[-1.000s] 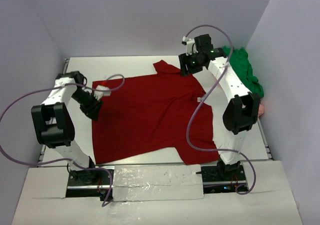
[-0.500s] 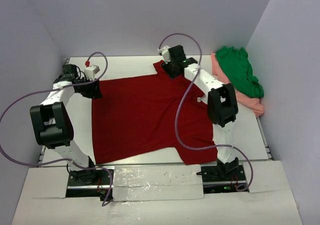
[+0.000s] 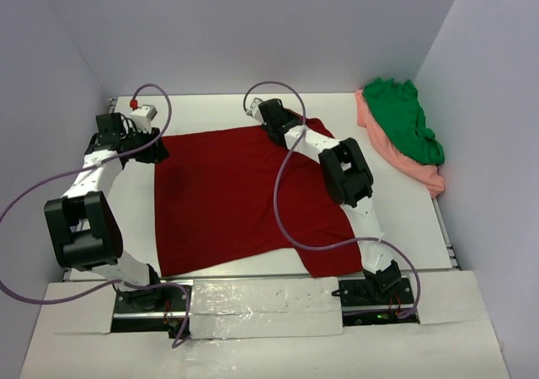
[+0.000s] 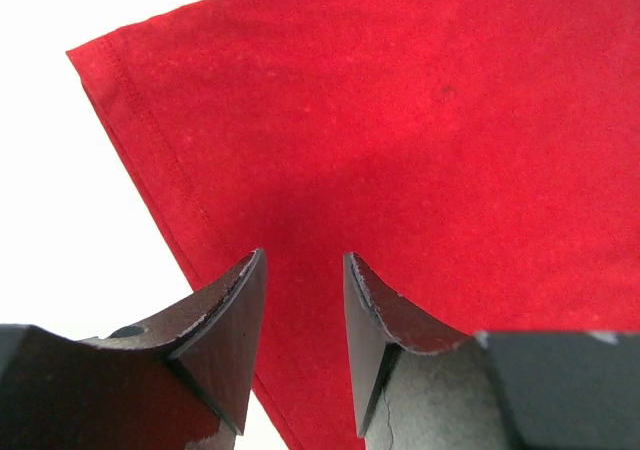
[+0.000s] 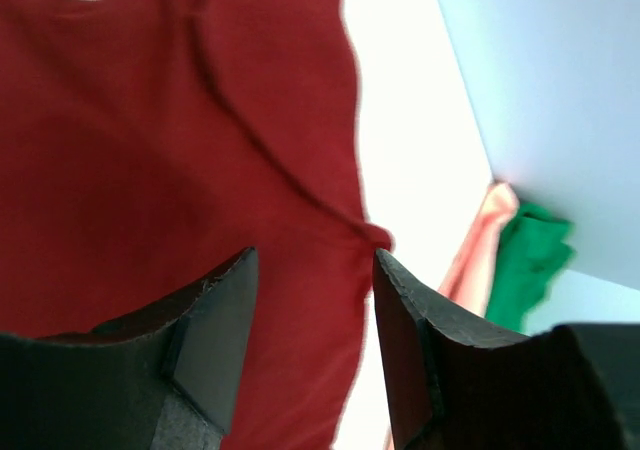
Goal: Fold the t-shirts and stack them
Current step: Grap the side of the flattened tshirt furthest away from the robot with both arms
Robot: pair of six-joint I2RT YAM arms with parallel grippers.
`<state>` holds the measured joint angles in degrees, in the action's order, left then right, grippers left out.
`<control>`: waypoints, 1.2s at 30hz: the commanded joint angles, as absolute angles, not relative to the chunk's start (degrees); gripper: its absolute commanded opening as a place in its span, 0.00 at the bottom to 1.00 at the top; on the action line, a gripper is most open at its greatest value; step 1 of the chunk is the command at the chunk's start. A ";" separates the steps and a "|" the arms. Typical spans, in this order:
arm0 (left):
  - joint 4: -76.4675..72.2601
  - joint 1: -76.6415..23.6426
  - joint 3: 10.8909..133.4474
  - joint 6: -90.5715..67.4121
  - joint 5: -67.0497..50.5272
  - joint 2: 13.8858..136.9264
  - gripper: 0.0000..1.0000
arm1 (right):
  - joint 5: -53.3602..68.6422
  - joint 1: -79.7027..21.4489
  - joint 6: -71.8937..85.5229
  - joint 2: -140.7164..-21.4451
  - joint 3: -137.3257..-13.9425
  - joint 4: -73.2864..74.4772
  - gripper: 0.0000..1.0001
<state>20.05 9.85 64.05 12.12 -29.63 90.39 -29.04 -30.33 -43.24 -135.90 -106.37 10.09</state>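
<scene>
My left tool (image 4: 305,260) sits with its two dark fingers parted and nothing pinched between them. It hovers low over the flat dark red cotton t-shirt (image 4: 450,120), and I cannot tell whether the tips touch the cloth. The cloth fills everything ahead of this tool and to its right. A stitched hem runs from a shirt corner ahead and to the left down to the left finger (image 4: 215,320). Beyond that hem, on the left, is bare white bench (image 4: 60,170).

My right tool (image 5: 314,255) is also spread wide and holds nothing. The same red shirt lies under it and off to its left, creased with a long fold line. A small point of the shirt's edge pokes out just beside the right finger (image 5: 410,340).

Further right of this tool is a strip of bench. After that comes the salmon pink t-shirt (image 5: 480,240), with the bright green t-shirt (image 5: 530,260) bunched against it, both at the foot of the pale lavender wall (image 5: 560,90).

From above, the green shirt (image 3: 404,118) lies heaped on the pink one (image 3: 413,170), well apart from both tools. The red shirt (image 3: 236,194) is spread open between the two arms.
</scene>
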 commanded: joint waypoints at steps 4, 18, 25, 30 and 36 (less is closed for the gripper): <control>16.35 10.28 61.26 10.28 -30.15 85.43 0.46 | -36.82 -30.15 -52.29 -138.95 -108.98 -2.63 0.55; 18.02 10.28 60.21 10.99 -29.62 82.79 0.47 | -31.29 -29.79 -49.66 -145.19 -121.54 9.39 0.50; 19.16 10.28 60.47 11.43 -29.71 83.32 0.47 | -27.16 -28.57 -46.94 -147.57 -126.74 15.99 0.49; 19.69 10.37 61.17 11.34 -29.80 84.11 0.47 | -24.88 -27.69 -45.53 -148.36 -129.02 19.67 0.49; 19.95 10.37 61.61 11.25 -30.23 84.55 0.47 | -22.59 -27.07 -44.56 -147.92 -128.06 21.44 0.48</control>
<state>19.75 9.87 59.90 11.16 -29.58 85.08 -24.38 -27.64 -46.04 -148.44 -126.26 19.59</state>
